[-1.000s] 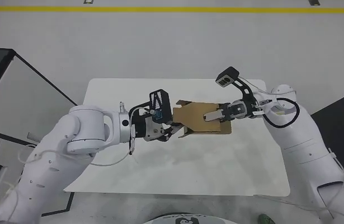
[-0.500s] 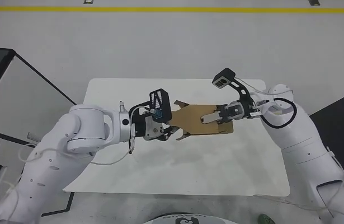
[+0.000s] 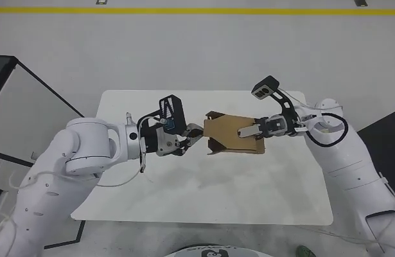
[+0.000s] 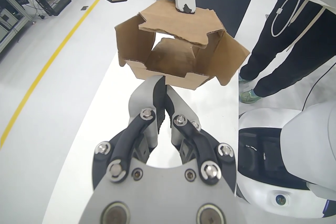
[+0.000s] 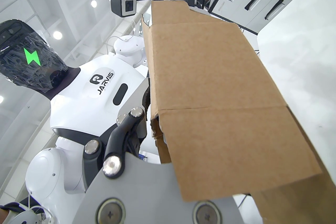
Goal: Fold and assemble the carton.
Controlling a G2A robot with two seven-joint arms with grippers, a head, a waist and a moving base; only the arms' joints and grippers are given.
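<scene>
A brown carton (image 3: 230, 133) hangs above the middle of the white table (image 3: 184, 193), lying on its side. My right gripper (image 3: 243, 132) is shut on its top panel from the right. In the left wrist view the carton (image 4: 173, 51) turns its open end to the camera, with the top flap bent inward and the side flaps splayed out. My left gripper (image 4: 161, 84) is shut with nothing between its fingers, its tips just at the edge of the lower flap. In the right wrist view the carton (image 5: 210, 83) hides most of the right gripper; one black finger (image 5: 126, 128) shows beside it.
A black-framed stand (image 3: 11, 83) is off the table's left side. A yellow line (image 3: 197, 10) runs across the floor beyond the table. Bare tabletop lies in front of and behind the carton.
My left gripper has drawn back to the left, off the carton's left flaps. The right gripper has kept hold of the carton and shifted it slightly right, turning it a little.
</scene>
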